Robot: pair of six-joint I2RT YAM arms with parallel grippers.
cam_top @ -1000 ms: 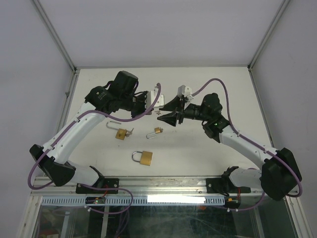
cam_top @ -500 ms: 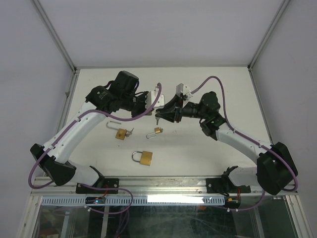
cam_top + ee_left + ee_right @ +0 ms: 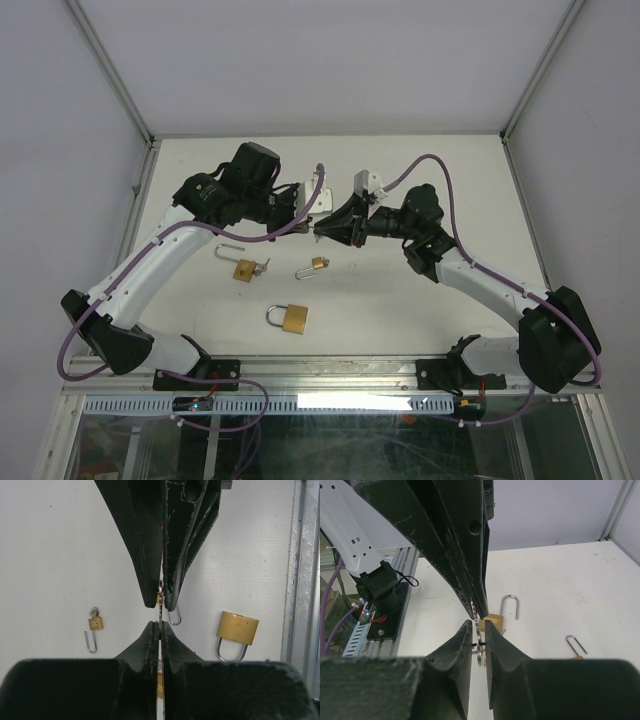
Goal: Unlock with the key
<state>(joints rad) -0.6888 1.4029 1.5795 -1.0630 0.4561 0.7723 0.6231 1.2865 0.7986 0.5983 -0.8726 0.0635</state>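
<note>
Three brass padlocks (image 3: 293, 319), thin flat key (image 3: 159, 612)

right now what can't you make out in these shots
- key: left wrist view, an edge-on sliver in the left fingers; its teeth don't show.
- grip of the right fingers: right wrist view, the key ring sits in their gap; contact unclear.
- handover spot: top view, too small to read.
- third padlock: left wrist view, its body is behind the fingers, so only its shackle shows.
</note>
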